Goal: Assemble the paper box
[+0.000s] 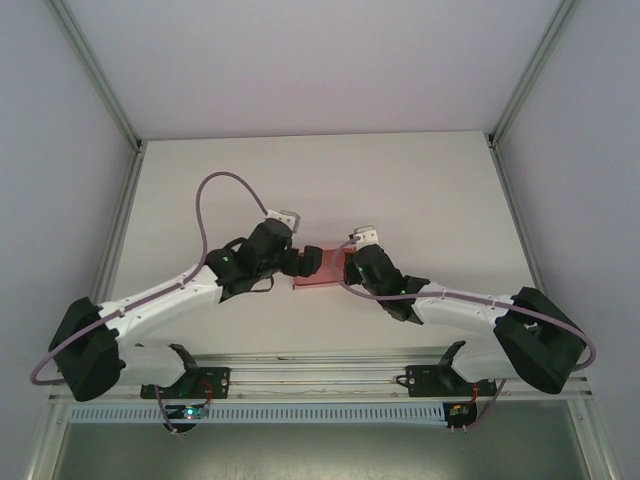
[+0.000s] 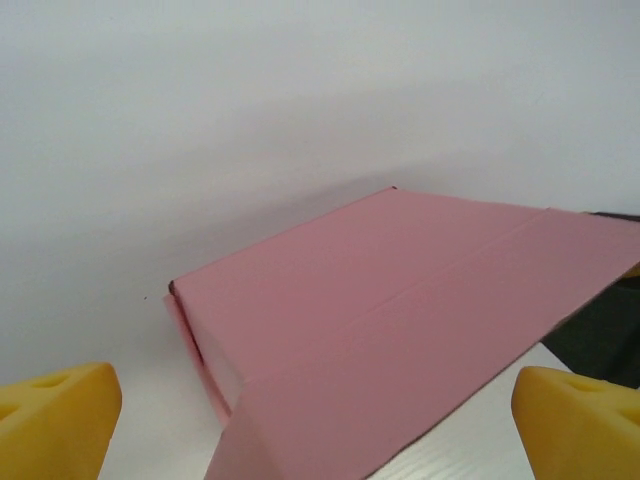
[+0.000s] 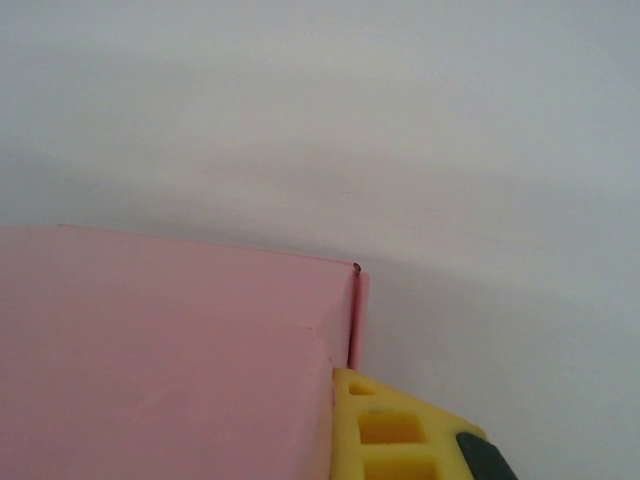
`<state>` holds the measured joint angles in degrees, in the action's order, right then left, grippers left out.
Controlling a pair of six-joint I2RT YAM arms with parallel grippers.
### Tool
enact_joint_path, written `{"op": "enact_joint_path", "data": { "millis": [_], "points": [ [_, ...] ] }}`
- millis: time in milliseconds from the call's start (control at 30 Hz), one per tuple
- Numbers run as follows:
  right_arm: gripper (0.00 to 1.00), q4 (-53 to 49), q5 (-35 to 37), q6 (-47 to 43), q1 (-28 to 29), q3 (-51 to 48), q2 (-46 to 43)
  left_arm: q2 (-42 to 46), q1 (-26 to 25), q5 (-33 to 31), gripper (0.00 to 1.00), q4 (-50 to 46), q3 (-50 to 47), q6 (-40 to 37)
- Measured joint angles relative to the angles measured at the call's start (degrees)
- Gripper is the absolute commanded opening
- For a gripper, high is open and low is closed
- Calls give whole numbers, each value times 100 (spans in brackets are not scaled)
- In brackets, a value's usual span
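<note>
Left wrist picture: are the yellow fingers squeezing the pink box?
No, the two yellow fingers stand far apart, one on each side, not touching the paper box.

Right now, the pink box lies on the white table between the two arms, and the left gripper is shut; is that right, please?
Not quite: the left gripper is open, its yellow fingers spread wide, as the left wrist view shows. The pink box does lie on the white table between the two arms.
</note>
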<state>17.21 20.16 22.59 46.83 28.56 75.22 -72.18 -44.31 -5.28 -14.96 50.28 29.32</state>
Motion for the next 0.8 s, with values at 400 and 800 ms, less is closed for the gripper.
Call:
{"op": "enact_joint_path", "data": {
  "millis": [400,800],
  "points": [
    [4,717,304,-13,299,-669,-275,267,767,9,100,-334,-125,1388],
    [7,813,533,-11,612,-763,-256,-317,1032,979,96,1346,-1357,2269]
  ]
}}
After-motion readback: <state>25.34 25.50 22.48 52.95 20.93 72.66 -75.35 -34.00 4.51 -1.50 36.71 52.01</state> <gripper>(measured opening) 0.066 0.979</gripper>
